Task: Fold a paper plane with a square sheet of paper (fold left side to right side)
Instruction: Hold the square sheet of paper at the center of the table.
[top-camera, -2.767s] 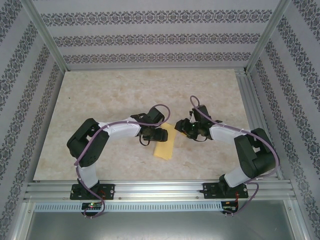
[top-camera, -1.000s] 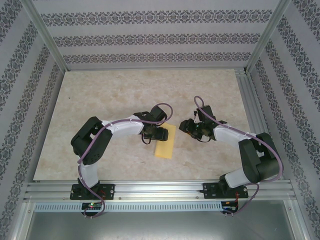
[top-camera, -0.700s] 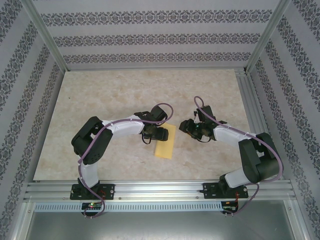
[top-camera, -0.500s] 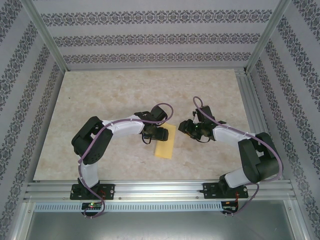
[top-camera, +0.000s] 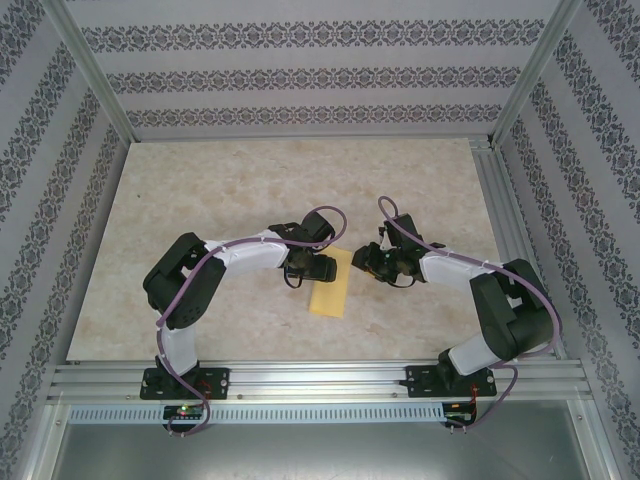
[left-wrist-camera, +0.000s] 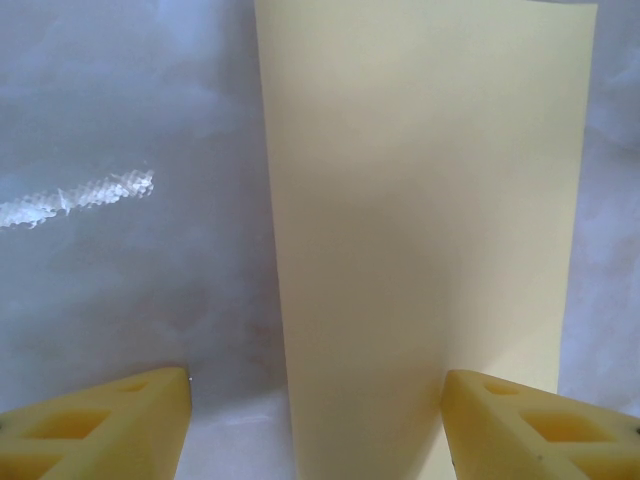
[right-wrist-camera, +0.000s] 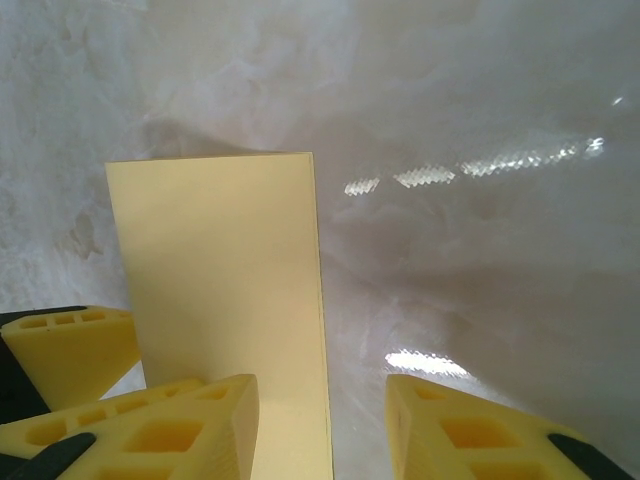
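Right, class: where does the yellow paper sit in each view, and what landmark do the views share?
Top external: paper near picture centre.
Left wrist: paper centre-right, top to bottom.
Right wrist: paper left of centre, reaching the bottom edge.
Shared landmark: the marbled table.

**Robot lab test cell**

Left arm (top-camera: 240, 255) and right arm (top-camera: 455, 268) are sitting bolted to a rail (top-camera: 320, 378) by a marble-look tabletop (top-camera: 220, 180), while an aluminium frame (top-camera: 92, 75) and patterned panels (top-camera: 300, 60) are boxing it in, lab-rig fashion.
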